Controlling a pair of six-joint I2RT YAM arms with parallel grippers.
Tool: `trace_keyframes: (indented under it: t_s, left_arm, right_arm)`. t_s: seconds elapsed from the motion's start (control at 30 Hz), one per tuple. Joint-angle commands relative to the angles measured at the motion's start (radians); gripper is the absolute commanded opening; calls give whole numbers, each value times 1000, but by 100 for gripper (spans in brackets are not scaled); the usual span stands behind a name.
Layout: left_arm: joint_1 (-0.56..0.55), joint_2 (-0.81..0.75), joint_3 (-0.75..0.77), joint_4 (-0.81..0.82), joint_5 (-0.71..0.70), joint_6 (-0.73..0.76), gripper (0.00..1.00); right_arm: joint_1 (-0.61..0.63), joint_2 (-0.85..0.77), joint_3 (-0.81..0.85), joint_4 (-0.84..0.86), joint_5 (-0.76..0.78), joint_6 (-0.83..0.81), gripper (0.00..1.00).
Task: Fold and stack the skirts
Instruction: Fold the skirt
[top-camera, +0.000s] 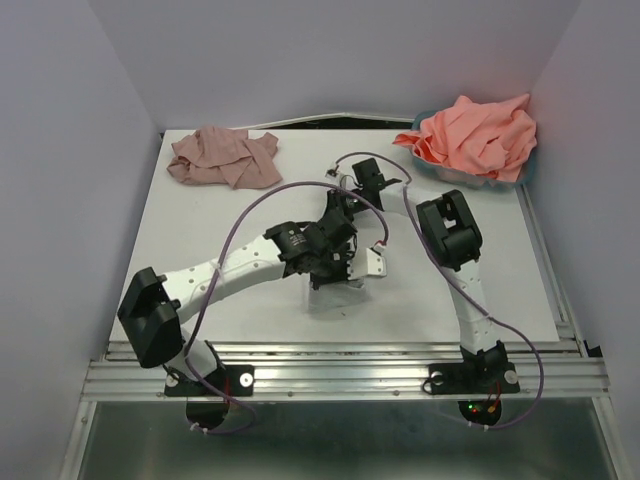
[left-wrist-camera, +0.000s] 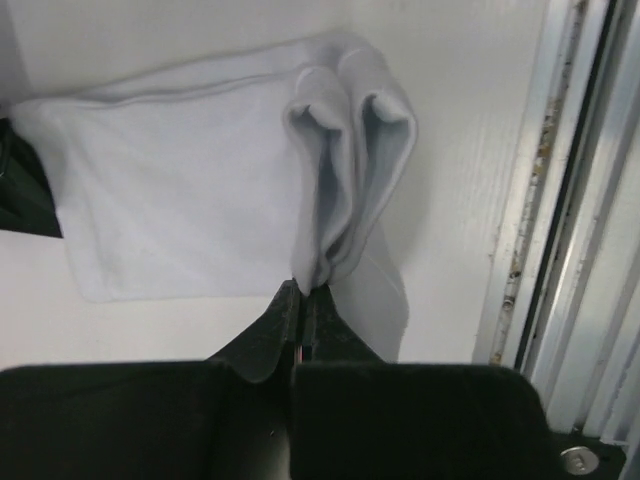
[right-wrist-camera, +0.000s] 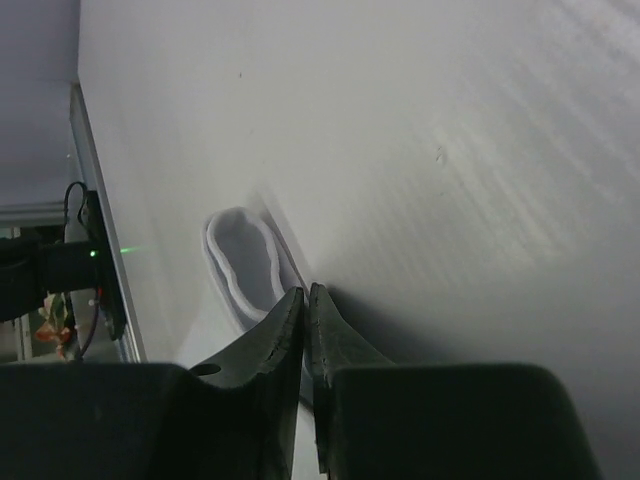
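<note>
Skirts: working piece = pale skirt (left-wrist-camera: 180, 200), white-blue, lying centre-table toward the front, near the front rail (left-wrist-camera: 560, 200). It is mostly flat and roughly rectangular, but one end is bunched into a few soft upright loops. Cause of the bunching: left gripper (left-wrist-camera: 303, 292) has its fingers clamped tight on that end. The cloth is pinched betw. the tips and drawn up off the table (top-camera: 200, 280), so the layers gather as the start of a fold.

Right gripper (right-wrist-camera: 306, 292) sits low at the table, tips just beside a rounded loop of the same cloth, seen edge-on. Its fingers are drawn together w/ only a thin slit betw. them; can't tell if any cloth is nipped in there. Judgement: prob. placed at a 2nd point on the same edge so both arms can carry it over together, since a 2-pt hold keeps the edge straight.

Top view: both arm ends crowd close above the pale skirt, so there is contact risk if either swings wide.

Further out:
- mauve skirt (top-camera: 222, 158): crumpled at back-left, well apart, not folded.
- coral cloth (top-camera: 480, 135): heaped in teal basket (top-camera: 528, 172) at back-right, spilling over the rim.

Est. progress: early. 1st fold in hand, no stack yet. The cloth looks thin and limp, and may slip from a shallow pinch.
</note>
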Motion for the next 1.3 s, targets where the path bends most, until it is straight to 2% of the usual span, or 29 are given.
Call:
trace_keyframes:
  t_s: [0.0, 0.13, 0.33, 0.53, 0.87, 1.23, 1.27]
  left_arm:
    - [84, 56, 68, 29, -52, 89, 0]
    - [168, 137, 112, 66, -55, 128, 0]
    - [226, 203, 146, 123, -74, 196, 0]
    - [251, 248, 147, 207, -81, 217, 0]
    - [269, 289, 65, 374, -123, 224, 0]
    - [283, 314, -14, 452, -162, 242, 0]
    - [283, 315, -24, 462, -169, 244, 5]
  right_arm:
    - [28, -17, -88, -66, -48, -53, 13]
    - [28, -37, -121, -66, -87, -61, 12]
    - [28, -36, -153, -69, -110, -75, 12]
    - [28, -25, -150, -69, -134, -69, 12]
    - [28, -11, -133, -68, -151, -56, 12]
    - [28, 3, -90, -71, -65, -35, 15]
    - [28, 6, -79, -71, -59, -32, 17]
